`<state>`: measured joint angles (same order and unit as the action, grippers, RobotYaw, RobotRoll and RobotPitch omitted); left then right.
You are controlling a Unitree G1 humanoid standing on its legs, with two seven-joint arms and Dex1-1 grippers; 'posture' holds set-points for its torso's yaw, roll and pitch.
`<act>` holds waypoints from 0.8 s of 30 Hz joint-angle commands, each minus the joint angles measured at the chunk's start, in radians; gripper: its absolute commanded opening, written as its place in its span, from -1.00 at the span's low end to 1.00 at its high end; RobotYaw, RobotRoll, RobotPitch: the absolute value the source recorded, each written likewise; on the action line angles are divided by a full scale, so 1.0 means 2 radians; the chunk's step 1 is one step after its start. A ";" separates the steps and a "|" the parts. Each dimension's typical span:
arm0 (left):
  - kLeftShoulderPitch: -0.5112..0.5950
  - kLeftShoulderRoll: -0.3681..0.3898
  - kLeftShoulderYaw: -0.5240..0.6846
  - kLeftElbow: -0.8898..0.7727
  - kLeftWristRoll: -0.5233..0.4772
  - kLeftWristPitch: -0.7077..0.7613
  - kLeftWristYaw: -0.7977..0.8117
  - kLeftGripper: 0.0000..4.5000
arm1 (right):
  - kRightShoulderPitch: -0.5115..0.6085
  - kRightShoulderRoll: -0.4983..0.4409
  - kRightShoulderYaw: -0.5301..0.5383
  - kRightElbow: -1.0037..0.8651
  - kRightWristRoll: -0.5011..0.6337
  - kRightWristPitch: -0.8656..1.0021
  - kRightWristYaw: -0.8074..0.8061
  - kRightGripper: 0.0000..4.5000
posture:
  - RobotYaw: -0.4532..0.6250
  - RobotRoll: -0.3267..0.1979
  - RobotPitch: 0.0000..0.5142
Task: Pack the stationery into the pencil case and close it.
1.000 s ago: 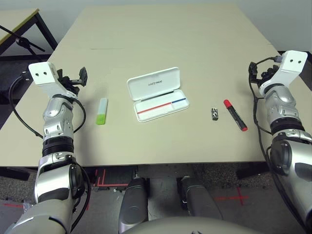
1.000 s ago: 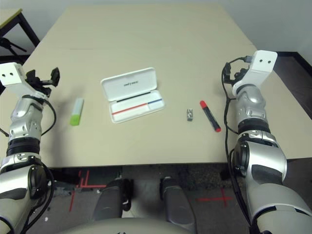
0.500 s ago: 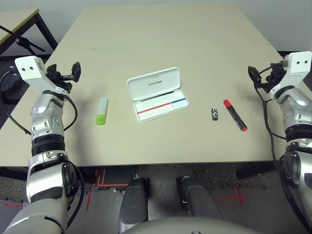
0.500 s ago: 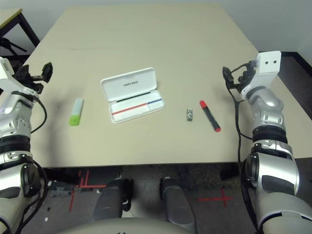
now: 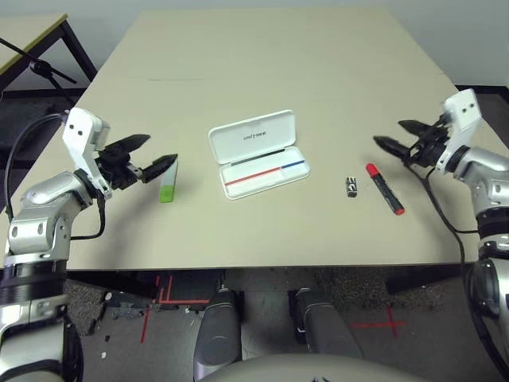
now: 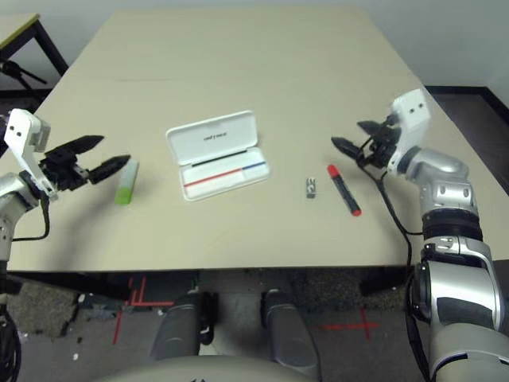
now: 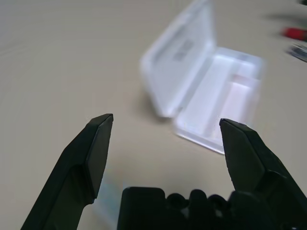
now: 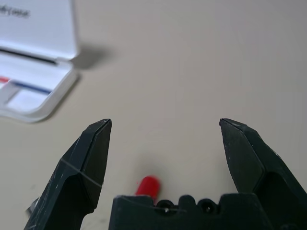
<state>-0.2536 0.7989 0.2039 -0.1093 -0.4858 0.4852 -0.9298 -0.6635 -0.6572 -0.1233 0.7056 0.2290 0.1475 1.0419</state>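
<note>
The white pencil case (image 5: 258, 153) lies open at the table's middle, lid back, with a red-blue stripe inside. To its left lies the pale-and-lime-green stick (image 5: 167, 185). To its right are the tiny black-and-silver clip (image 5: 351, 186) and the red marker (image 5: 384, 189). My left gripper (image 5: 159, 151) is open, just above and left of the stick, pointing at the case (image 7: 201, 91). My right gripper (image 5: 388, 133) is open, hovering just beyond the marker's far end (image 8: 147, 184). Neither gripper holds anything.
The beige table (image 5: 262, 64) stretches far behind the case. Its front edge runs close below the items. A second table (image 5: 24, 32) and a black stand (image 5: 48, 72) sit off the far left corner.
Both arms have swung inward from the table's sides. The grippers now point inward, low over the table near the stick and the marker.
</note>
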 commanded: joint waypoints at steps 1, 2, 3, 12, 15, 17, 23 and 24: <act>0.004 0.006 -0.027 -0.058 -0.016 0.043 -0.005 0.99 | 0.003 -0.010 0.023 -0.023 -0.008 0.014 0.032 1.00 | -0.11 0.25 -0.50; -0.001 0.002 -0.034 -0.069 -0.019 0.053 -0.003 0.99 | 0.001 -0.010 0.025 -0.023 -0.008 0.018 0.035 1.00 | -0.10 0.25 -0.50; -0.005 -0.002 -0.039 -0.077 -0.022 0.060 -0.001 0.99 | -0.001 -0.010 0.026 -0.024 -0.008 0.021 0.036 1.00 | -0.10 0.25 -0.50; -0.055 -0.038 -0.130 -0.102 0.004 0.090 0.012 0.99 | -0.016 -0.006 0.041 -0.045 -0.011 0.043 0.046 1.00 | -0.10 0.25 -0.48; -0.057 -0.037 -0.170 -0.094 0.034 0.077 0.009 0.99 | -0.015 -0.005 0.039 -0.068 0.000 0.066 0.055 1.00 | -0.10 0.25 -0.50; -0.060 -0.039 -0.191 -0.083 0.054 0.064 0.007 0.99 | -0.013 -0.005 0.038 -0.079 0.003 0.076 0.057 1.00 | -0.10 0.25 -0.51; -0.093 -0.041 -0.251 -0.040 0.112 0.064 0.002 0.99 | -0.027 -0.003 0.045 -0.078 -0.003 0.079 0.059 1.00 | -0.06 0.25 -0.54; -0.103 -0.043 -0.260 -0.029 0.121 0.064 -0.001 0.99 | -0.032 -0.003 0.046 -0.076 -0.003 0.080 0.060 1.00 | -0.06 0.25 -0.55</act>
<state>-0.4361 0.7177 -0.2792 -0.1938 -0.2820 0.6044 -0.9170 -0.7046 -0.6628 -0.0480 0.5515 0.2258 0.3021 1.1516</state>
